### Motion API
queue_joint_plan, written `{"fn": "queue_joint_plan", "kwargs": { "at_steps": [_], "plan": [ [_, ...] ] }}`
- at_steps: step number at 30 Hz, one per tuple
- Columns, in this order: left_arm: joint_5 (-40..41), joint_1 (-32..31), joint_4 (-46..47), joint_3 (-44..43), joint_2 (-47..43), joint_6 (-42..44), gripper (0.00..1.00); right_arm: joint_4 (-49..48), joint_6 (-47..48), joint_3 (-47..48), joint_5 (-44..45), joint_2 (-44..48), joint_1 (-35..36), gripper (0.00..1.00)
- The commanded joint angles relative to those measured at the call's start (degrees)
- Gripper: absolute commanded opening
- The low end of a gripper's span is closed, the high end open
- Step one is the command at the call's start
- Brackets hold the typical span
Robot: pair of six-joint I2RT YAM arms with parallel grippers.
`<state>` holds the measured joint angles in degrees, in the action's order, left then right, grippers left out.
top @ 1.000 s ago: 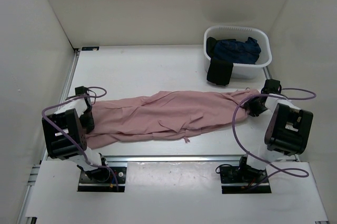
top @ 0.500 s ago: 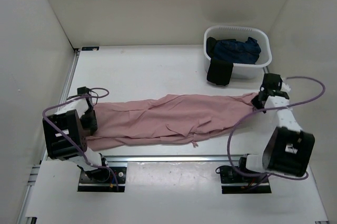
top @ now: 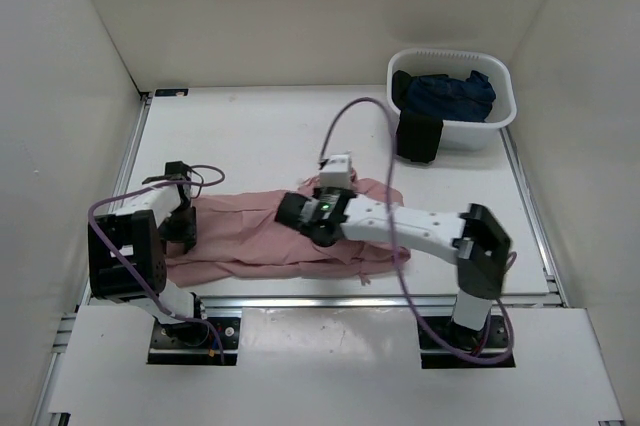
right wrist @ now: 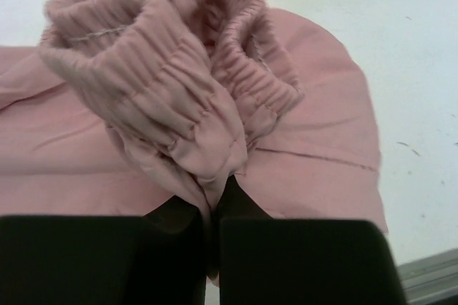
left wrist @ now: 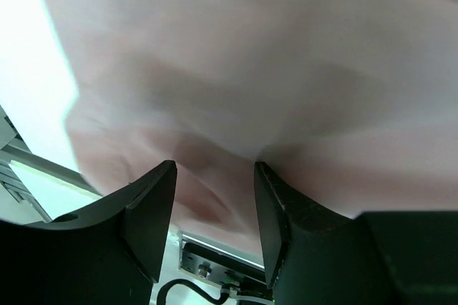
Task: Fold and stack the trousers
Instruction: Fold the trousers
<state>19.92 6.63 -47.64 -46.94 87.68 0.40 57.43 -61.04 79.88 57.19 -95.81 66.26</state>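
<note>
**Waistband pinched over the middle of the trousers**

The pink trousers are spread lengthwise, left to right, across the near part of the table. Their right part is doubled back toward the middle. The elastic waistband is bunched and pinched between the closed fingers of the right gripper. That gripper is held over the middle of the cloth, with the right arm stretched across to the left.

The left gripper is set at the left end of the trousers. Its fingers are seen partly apart with pink cloth in the gap, but whether the cloth is clamped cannot be told.

A white basket is placed at the far right, well apart from the trousers. A dark blue garment is heaped inside it, and a black piece is hung over its near rim.
</note>
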Motion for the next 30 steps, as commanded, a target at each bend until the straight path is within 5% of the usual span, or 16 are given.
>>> {"fn": "queue_joint_plan", "kwargs": {
  "at_steps": [1, 6, 12, 19, 21, 22, 27, 30],
  "plan": [
    [0.2, -0.6, -0.8, -1.7, -0.5, -0.4, 0.59, 11.3, -11.9, 11.6, 9.5, -8.8, 4.9, 0.0],
    [0.8, -1.1, -1.4, -2.7, 0.0, -0.4, 0.59, 10.3, -10.3, 15.3, 7.3, -15.9, 8.6, 0.0],
    [1.3, -1.1, -2.5, -3.2, 0.6, -0.4, 0.59, -10.4, 10.9, 8.0, -0.7, -14.6, 12.6, 0.01],
    [0.8, -1.1, -2.5, -2.2, 0.6, -0.4, 0.58, -7.2, 13.0, 12.8, 9.9, -9.5, 16.7, 0.0],
    [0.8, -1.1, -2.5, -1.7, 0.6, -0.4, 0.58, -12.7, 21.6, 10.3, 7.6, -7.4, 16.7, 0.01],
    [0.8, -1.1, -2.5, -1.7, 0.6, -0.4, 0.58, -19.5, 25.2, 9.2, 4.1, -7.4, 16.7, 0.06],
    [0.8, -1.1, -2.5, -1.7, 1.2, -0.4, 0.58, -18.2, 39.6, 16.8, -13.0, -17.9, 16.7, 0.84],
    [0.8, -1.1, -2.5, -1.7, 1.2, -0.4, 0.58, -15.3, 45.0, 25.3, -19.1, -21.5, 17.2, 0.91]
  ]
}}
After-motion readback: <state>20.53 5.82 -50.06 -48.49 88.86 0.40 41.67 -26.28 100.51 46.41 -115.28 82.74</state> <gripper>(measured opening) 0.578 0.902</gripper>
